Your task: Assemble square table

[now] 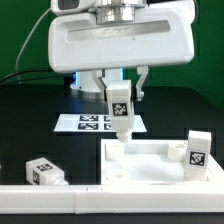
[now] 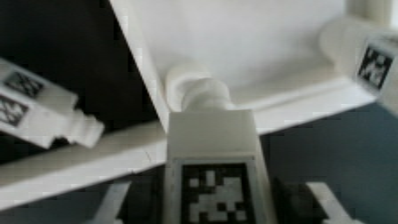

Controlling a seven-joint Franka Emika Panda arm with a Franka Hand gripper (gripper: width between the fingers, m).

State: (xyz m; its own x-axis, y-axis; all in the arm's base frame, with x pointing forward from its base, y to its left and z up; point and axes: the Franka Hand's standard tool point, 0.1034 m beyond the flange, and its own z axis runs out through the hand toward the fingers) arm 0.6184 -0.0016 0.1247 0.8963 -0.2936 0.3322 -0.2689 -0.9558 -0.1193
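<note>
My gripper (image 1: 118, 98) is shut on a white table leg (image 1: 118, 110) and holds it upright, tag facing out. The leg's lower tip hangs above a round corner hole of the square table's white slab (image 1: 150, 170), at the corner towards the exterior view's left. In the wrist view the held leg (image 2: 214, 140) runs between my fingers (image 2: 118, 200), its tip above the slab's corner (image 2: 199, 92). A second leg (image 1: 197, 150) stands on the slab at the exterior view's right. A third leg (image 1: 45, 172) lies on the black table beside the slab.
The marker board (image 1: 85, 122) lies flat behind the slab. A long white rail (image 1: 50, 202) runs along the front. The wrist view shows the lying leg (image 2: 36, 98) and the standing leg (image 2: 365, 55) on either side of the held leg.
</note>
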